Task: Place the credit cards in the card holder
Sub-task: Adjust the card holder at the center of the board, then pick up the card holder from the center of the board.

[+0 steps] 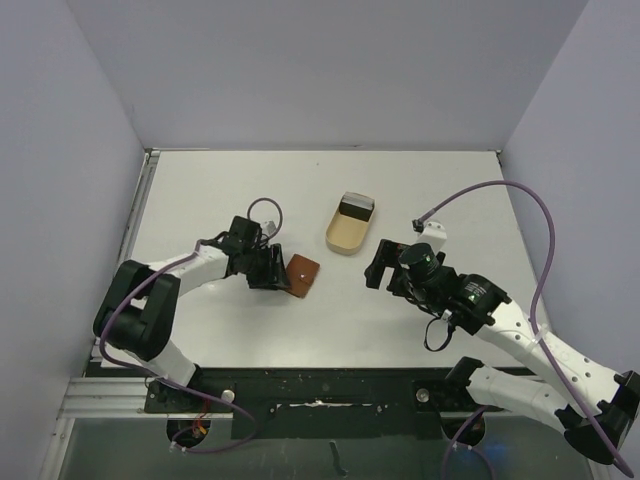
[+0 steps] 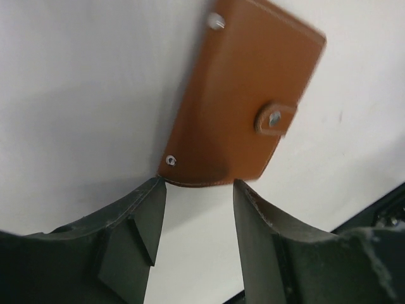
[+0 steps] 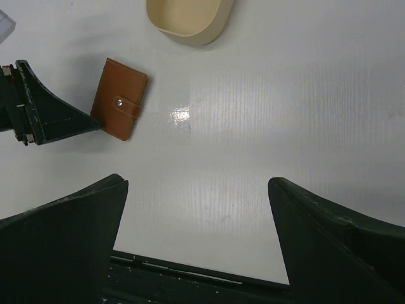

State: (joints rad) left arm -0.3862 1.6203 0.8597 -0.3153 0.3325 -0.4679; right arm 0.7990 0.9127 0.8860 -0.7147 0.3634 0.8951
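Note:
The card holder (image 1: 302, 275) is a closed reddish-brown wallet with a snap tab, lying flat on the white table. It also shows in the left wrist view (image 2: 243, 101) and in the right wrist view (image 3: 119, 99). My left gripper (image 1: 273, 268) is open and low, its fingertips (image 2: 158, 190) at the wallet's near edge, nothing between them. My right gripper (image 1: 384, 264) is open and empty (image 3: 196, 183), to the right of the wallet and apart from it. A dark card with a pale stripe (image 1: 357, 207) seems to lie in the tan tray's far end.
The tan oval tray (image 1: 343, 238) stands just behind and between the two grippers; its near end shows in the right wrist view (image 3: 186, 22). The table's black front rail (image 1: 320, 385) runs along the near edge. Grey walls close in the left, right and back.

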